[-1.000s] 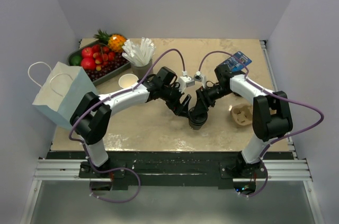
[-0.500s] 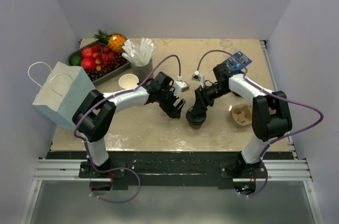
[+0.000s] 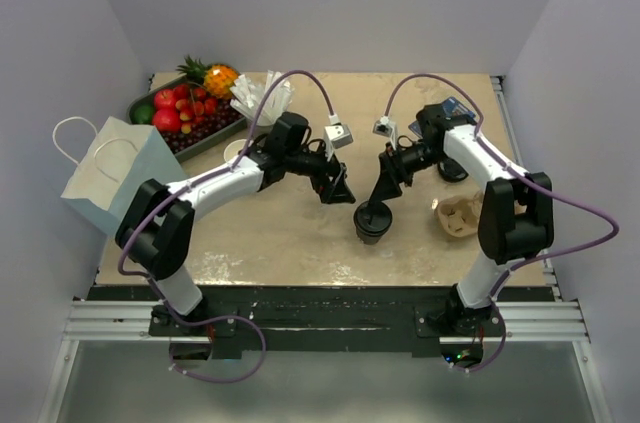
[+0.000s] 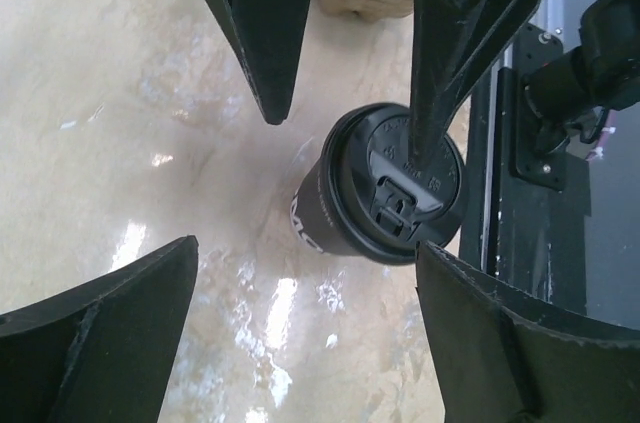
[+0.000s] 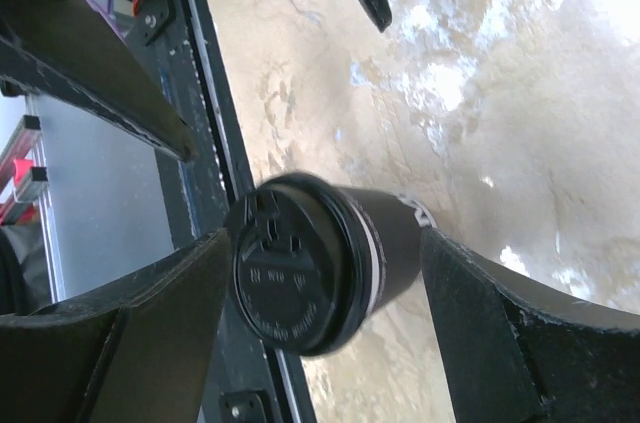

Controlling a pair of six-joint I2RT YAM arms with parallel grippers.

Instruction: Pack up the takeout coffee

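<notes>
The takeout coffee (image 3: pixel 373 224) is stood upright, lidded, near the cardboard carrier (image 3: pixel 457 215), on its left-arm side. On that same side of the carrier, the right gripper (image 3: pixel 386 199) and the left gripper (image 3: pixel 343 194) are held wide open, nothing gripped; the lid (image 4: pixel 392 181) is possibly touched by one right finger.

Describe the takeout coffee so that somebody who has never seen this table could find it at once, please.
On the beige table, look in the near half, a little right of the middle. There stands the takeout coffee, left of a tan cardboard holder. It is the only cup closed with a round black lid.
</notes>
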